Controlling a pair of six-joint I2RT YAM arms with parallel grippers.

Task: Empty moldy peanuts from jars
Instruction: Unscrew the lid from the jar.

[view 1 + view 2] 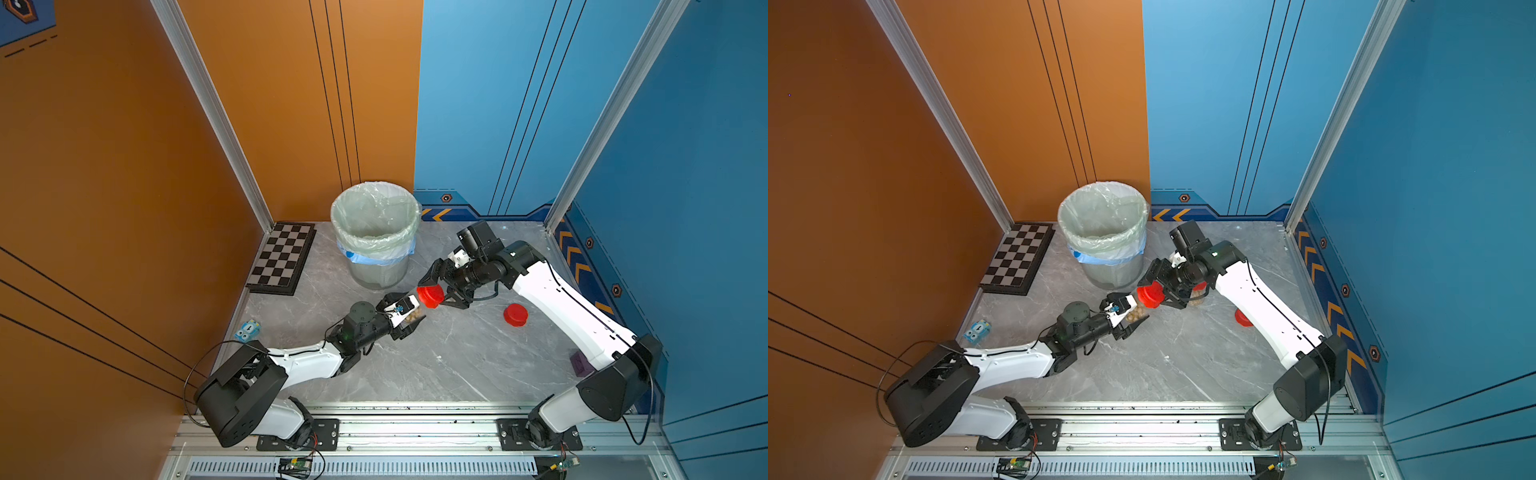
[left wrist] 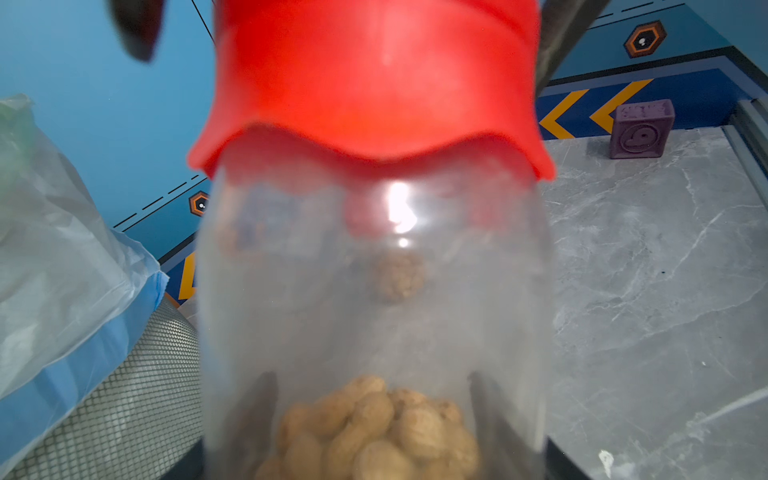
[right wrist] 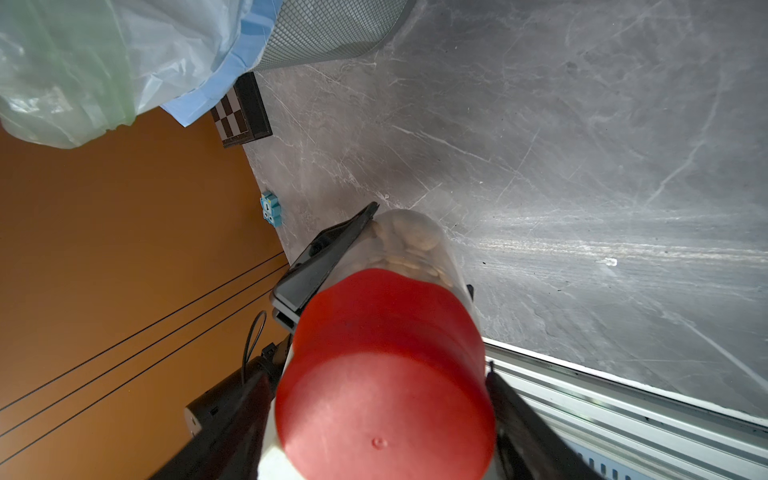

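Left gripper clamps the likely light, slick plastic jar near the bin. Right gripper straddles its red lid, the twisting hold; clamping unclear.

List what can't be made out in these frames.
Whether the right gripper is touching the red lid: right wrist view, the lid hides the pads.
Mould on the peanuts: left wrist view, blurred through the jar wall.
Most of another jar: a top view, behind the right gripper.
What lies in the bin: both top views, hazy under the liner.
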